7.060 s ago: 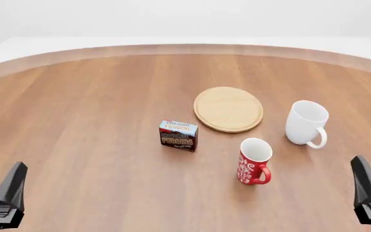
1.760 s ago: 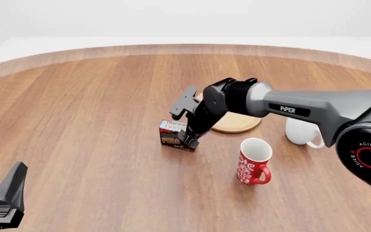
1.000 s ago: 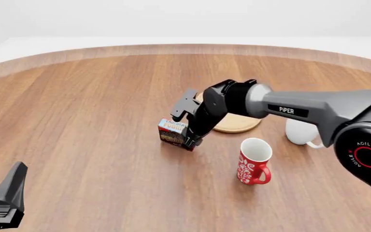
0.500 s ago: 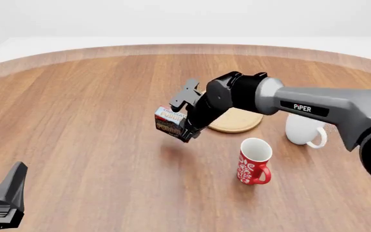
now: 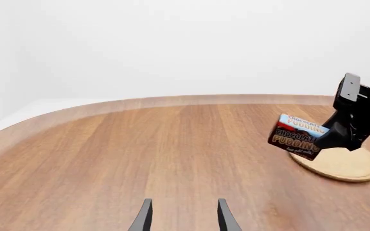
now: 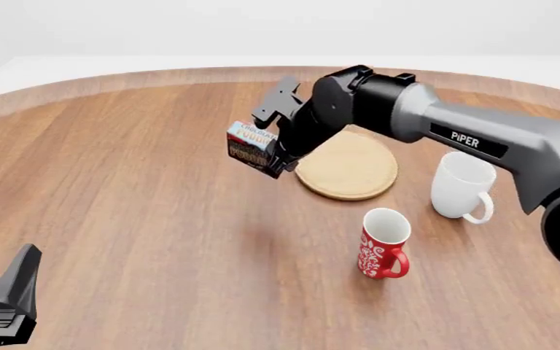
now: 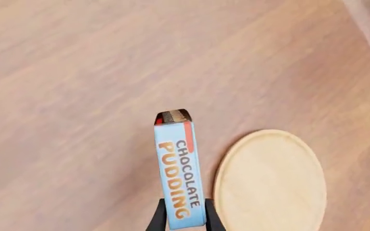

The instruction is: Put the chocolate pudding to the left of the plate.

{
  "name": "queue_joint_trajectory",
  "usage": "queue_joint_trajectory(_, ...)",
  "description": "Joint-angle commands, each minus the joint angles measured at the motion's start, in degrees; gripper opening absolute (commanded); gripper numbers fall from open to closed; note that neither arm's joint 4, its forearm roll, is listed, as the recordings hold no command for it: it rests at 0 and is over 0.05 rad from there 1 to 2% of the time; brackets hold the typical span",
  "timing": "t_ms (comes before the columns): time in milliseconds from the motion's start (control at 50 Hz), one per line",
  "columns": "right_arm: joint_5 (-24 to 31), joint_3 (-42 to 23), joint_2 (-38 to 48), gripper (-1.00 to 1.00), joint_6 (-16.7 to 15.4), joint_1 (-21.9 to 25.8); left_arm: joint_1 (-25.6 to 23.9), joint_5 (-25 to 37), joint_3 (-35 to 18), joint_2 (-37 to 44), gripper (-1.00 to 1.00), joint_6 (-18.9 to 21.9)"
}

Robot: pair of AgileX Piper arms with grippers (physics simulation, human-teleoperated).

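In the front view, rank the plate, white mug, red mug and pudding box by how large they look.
1. plate
2. white mug
3. red mug, close to the white mug; it is nearer the camera, so unsure
4. pudding box, held off the table and partly hidden by the right gripper

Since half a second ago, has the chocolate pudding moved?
Yes. The chocolate pudding, held in the right gripper, rose and shifted farther up the front view, beside the plate's left edge.

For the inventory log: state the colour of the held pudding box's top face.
Light blue with orange lettering, on the small brown chocolate pudding box; clearest in the right wrist view.
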Motion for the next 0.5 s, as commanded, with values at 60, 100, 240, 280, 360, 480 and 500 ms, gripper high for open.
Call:
queue_joint_trajectory(60,4.1,-10.0,4.8,-1.0,-0.5,-2.1,0.0,0.0,0.0,0.0,1.0,0.0)
queue_joint_trajectory(100,4.9,-12.1,6.1,-1.0,-0.6,-2.3,0.0,0.0,0.0,0.0,1.0,0.0)
queue_joint_trajectory(240,8.1,-19.2,10.6,-1.0,-1.5,-3.2,0.0,0.0,0.0,0.0,1.0,0.0)
queue_joint_trajectory(280,9.0,-21.5,12.0,-1.0,-1.7,-3.4,0.0,0.0,0.0,0.0,1.0,0.0)
queue_joint_trajectory(360,10.3,-26.0,15.0,-1.0,-1.9,-3.7,0.0,0.0,0.0,0.0,1.0,0.0)
queue_joint_trajectory(480,12.8,-33.1,19.8,-1.0,-2.3,-3.8,0.0,0.0,0.0,0.0,1.0,0.0)
queue_joint_trajectory(500,13.3,-34.3,20.7,-1.0,-2.3,-3.8,0.0,0.0,0.0,0.0,1.0,0.0)
